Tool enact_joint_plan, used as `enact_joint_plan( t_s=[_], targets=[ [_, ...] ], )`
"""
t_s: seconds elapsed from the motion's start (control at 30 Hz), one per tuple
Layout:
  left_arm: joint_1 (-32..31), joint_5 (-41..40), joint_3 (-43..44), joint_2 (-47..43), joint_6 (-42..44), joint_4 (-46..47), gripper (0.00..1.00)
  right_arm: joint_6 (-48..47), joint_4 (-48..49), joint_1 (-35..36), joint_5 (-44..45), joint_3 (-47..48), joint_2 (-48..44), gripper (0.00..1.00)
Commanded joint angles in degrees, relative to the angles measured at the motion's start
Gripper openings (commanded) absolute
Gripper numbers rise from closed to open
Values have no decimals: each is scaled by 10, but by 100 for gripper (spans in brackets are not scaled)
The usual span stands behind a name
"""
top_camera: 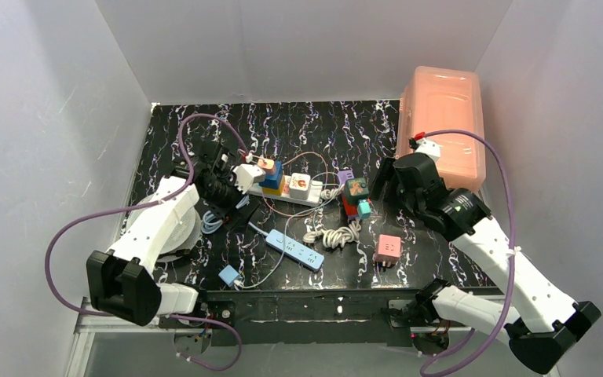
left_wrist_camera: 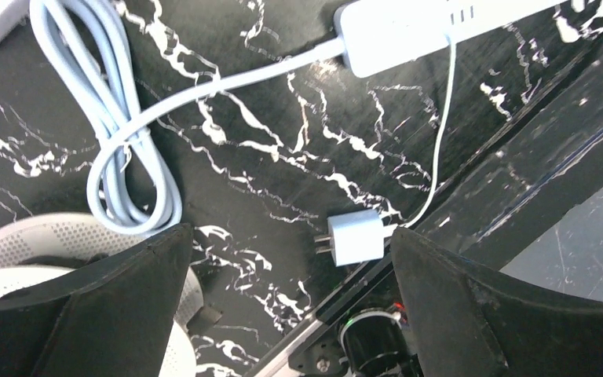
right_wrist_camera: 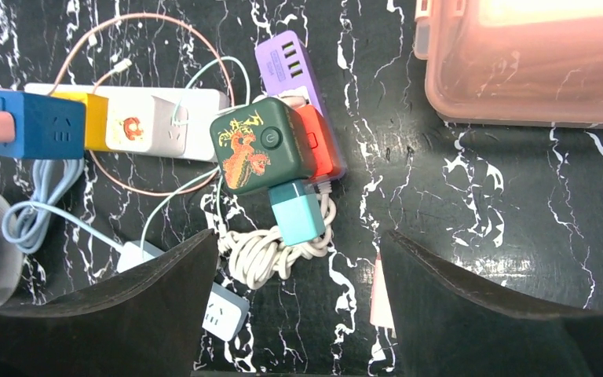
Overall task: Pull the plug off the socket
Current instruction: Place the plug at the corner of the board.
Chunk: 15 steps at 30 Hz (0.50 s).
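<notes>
The socket, a long white power strip (top_camera: 314,198) (right_wrist_camera: 200,126), lies across the middle of the black marbled table. Standing in it are a blue plug (right_wrist_camera: 35,124), a yellow one (right_wrist_camera: 90,122) and a white plug with an orange mark (right_wrist_camera: 133,126). My left gripper (top_camera: 221,196) (left_wrist_camera: 289,236) hangs open just left of the strip's end, over bare table and a small white charger (left_wrist_camera: 357,236). Open too, my right gripper (top_camera: 386,184) (right_wrist_camera: 298,236) hovers right of the strip, above a teal plug (right_wrist_camera: 298,216); nothing sits between its fingers.
A green cube adapter (right_wrist_camera: 255,145) sits on a red block and a short purple strip (right_wrist_camera: 286,55). A slim light-blue strip (top_camera: 294,249), a coiled cream cord (right_wrist_camera: 271,251) and a pink plug (top_camera: 389,248) lie nearer. A pink lidded box (top_camera: 444,118) stands at the back right.
</notes>
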Motion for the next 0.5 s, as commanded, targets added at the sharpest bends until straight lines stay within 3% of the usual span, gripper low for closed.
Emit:
enact_joint_plan(
  t_s=[0.0,0.13,0.27,0.47],
  targets=[
    [-21,57,1,-32,-13,-32,98,-34,29,2,-44,-5,19,85],
    [-27,68,-18,-59,4,-17,98,-54,71,10,-68,-31,42,88],
    [-27,42,-35,-72,-2,14,98,-70,70,39,-29,-3,79,89],
    [8,-19,-25,-17,-48,32,98,-98,99,121,32,71,118,89]
  ],
)
